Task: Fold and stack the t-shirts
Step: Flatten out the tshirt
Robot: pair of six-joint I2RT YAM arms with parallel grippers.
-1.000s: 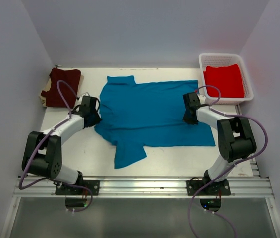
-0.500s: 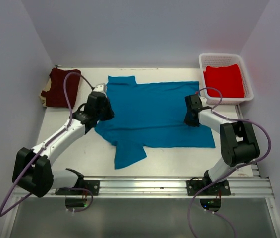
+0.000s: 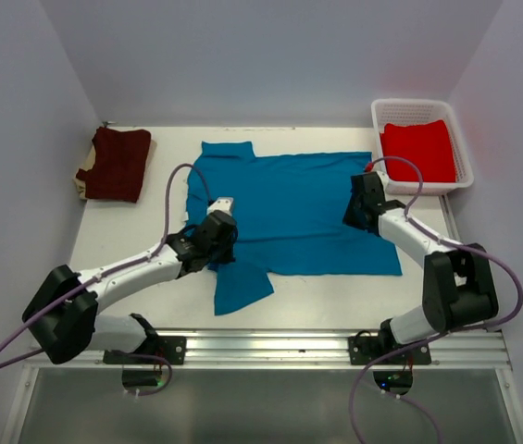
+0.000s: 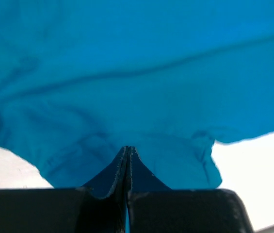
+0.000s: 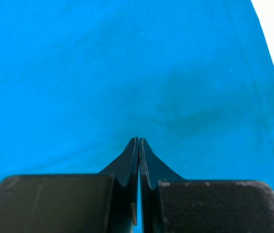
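Observation:
A teal-blue t-shirt (image 3: 289, 203) lies spread flat on the white table, one sleeve (image 3: 241, 287) pointing to the near edge. My left gripper (image 3: 225, 229) is shut low over its lower left part, just above that sleeve. In the left wrist view the shut tips (image 4: 128, 148) hover above rumpled teal cloth (image 4: 137, 73), and no cloth shows between them. My right gripper (image 3: 357, 211) is shut over the shirt's right side, its tips (image 5: 138, 140) above smooth teal cloth (image 5: 127, 63). A dark maroon t-shirt (image 3: 118, 165) lies folded at the far left. A bright red t-shirt (image 3: 418, 151) lies in the basket.
The white mesh basket (image 3: 378, 118) stands at the far right corner. Bare table (image 3: 335, 296) shows between the shirt and the near rail. White walls close in the table on three sides.
My left arm has swung from the shirt's left edge rightward and nearer, over its lower left part. The right gripper has shifted only slightly. Both stayed shut.

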